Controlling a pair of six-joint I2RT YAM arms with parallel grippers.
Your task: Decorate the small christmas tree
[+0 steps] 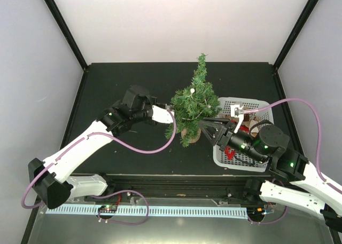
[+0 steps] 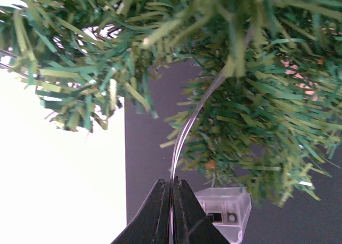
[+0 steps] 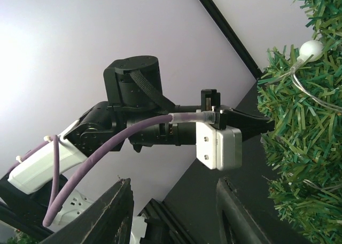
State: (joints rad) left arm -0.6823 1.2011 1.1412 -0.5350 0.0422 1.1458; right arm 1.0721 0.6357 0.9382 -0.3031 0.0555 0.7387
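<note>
From above, the small christmas tree (image 1: 193, 101) stands upright on the black worktop (image 1: 123, 84), and a white bulb (image 1: 192, 90) shows among its branches. The left hand (image 1: 172, 116) touches the tree's left side. The right hand (image 1: 204, 125) sits just right of the tree's wooden base with its jaws apart and nothing between them. The white basket (image 1: 257, 103) lies further right of the tree.

The left wrist view shows that hand's fingers (image 2: 157, 220) pressed together on a thin pale wire (image 2: 187, 129), which curves up into the needles. A clear plastic box (image 2: 227, 212) sits below the tree's lower branches.

In the right wrist view, that hand's own fingers (image 3: 115, 214) are spread wide, facing the tree's side and the left arm.

The step appears to be winding the light string around the tree. To do it well, keep the pinch firm and lead the wire deep between branches. The tree looks light, so avoid tugging. The free hand could steady the base.
</note>
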